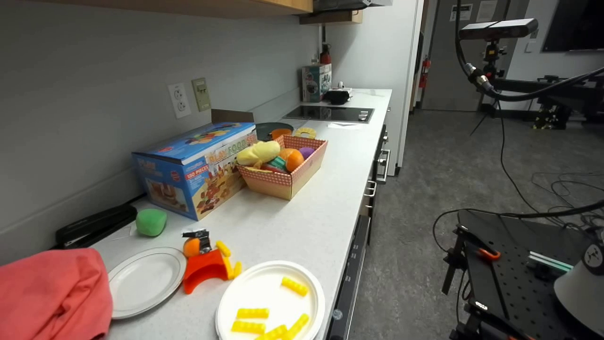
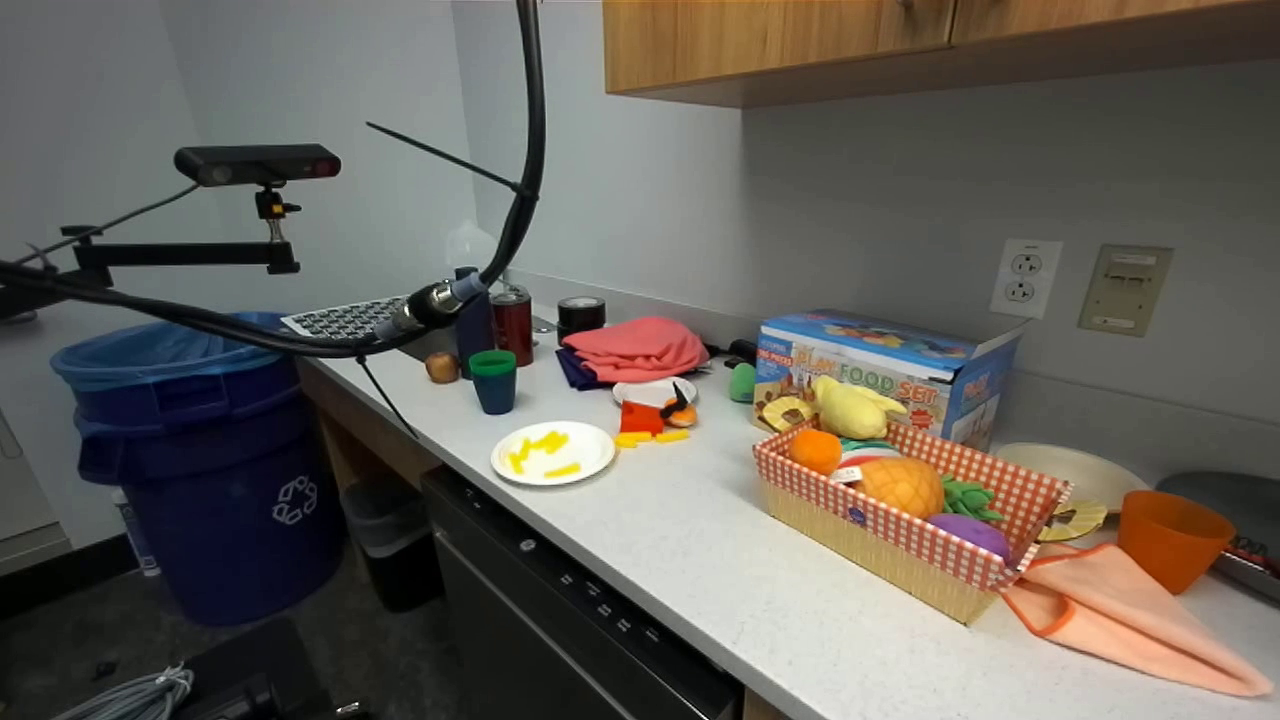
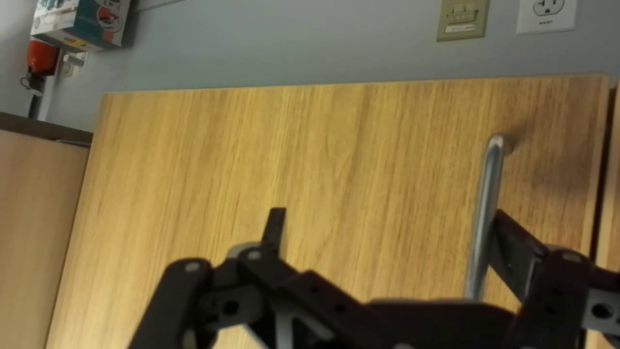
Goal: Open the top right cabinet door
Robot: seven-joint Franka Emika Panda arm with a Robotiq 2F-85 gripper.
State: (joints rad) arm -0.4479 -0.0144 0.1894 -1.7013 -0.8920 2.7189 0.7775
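Observation:
The wooden cabinet door (image 3: 315,160) fills most of the wrist view, which looks upside down. It appears shut, with a narrow dark seam at its right edge in that view. Its metal bar handle (image 3: 486,194) stands near that seam. My gripper (image 3: 387,213) is open in front of the door. The handle lies between the fingers, close against the right-hand finger; I cannot tell whether they touch. The left-hand finger is well apart from it. The handle's lower end is hidden behind the gripper. In an exterior view only the door's bottom edge (image 2: 1080,18) shows. The gripper is outside both exterior views.
A neighbouring cabinet door (image 2: 780,40) adjoins at the seam. A counter (image 2: 660,540) below carries a food-set box (image 2: 870,365), a basket of toy food (image 2: 860,545), and plates (image 2: 553,475). A black cable (image 2: 530,120) hangs in front. A camera (image 1: 498,29) stands on an arm.

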